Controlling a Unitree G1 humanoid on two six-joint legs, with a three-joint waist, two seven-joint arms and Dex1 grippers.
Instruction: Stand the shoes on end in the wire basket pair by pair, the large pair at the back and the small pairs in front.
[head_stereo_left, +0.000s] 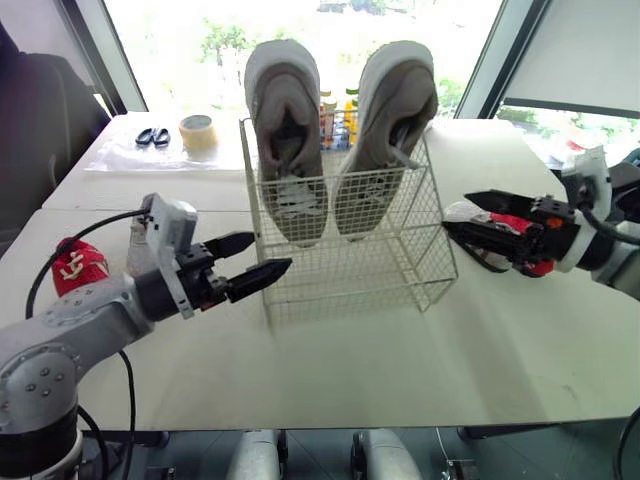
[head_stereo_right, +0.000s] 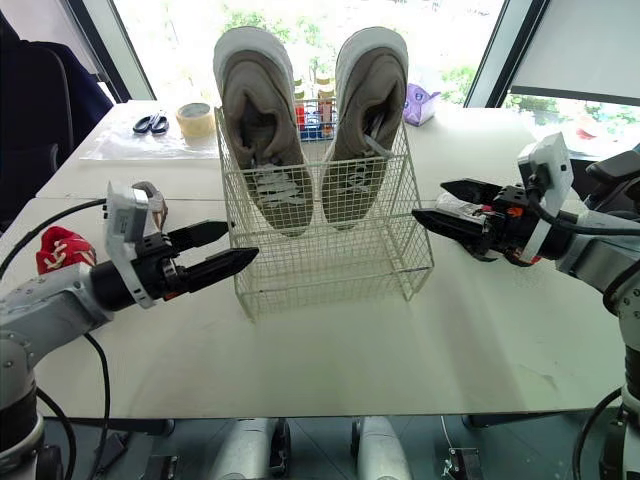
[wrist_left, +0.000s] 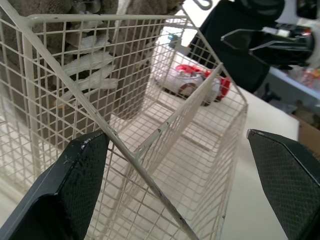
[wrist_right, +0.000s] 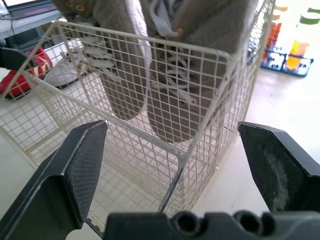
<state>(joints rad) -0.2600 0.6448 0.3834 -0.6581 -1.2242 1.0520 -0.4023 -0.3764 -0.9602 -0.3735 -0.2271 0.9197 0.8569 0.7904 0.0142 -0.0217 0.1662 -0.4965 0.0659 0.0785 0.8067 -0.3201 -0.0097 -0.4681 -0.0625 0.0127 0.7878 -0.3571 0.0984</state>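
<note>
- Grey shoes (head_stereo_left: 285, 140): toes down, side by side in basket (head_stereo_left: 350, 275) rear section.
- Left gripper (head_stereo_left: 270, 252): fingers apart, at basket's left front corner.
- Right gripper (head_stereo_left: 456, 212): fingers apart, near red-white shoe (wrist_left: 192, 82).
- Red shoe (head_stereo_left: 78, 265): beside left arm.

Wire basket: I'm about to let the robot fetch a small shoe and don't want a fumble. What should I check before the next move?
1. Large grey shoes standing on end at the back of the wire basket: ok.
2. Front compartment free for the small pairs: ok.
3. Left hand open and empty: ok.
4. Right hand open and empty: ok.
5. Red small shoe at the robot's left and red-and-white small shoe by the right hand, both on the table outside the basket: ok.
6. All small pairs accounted for: cannot tell.
</note>
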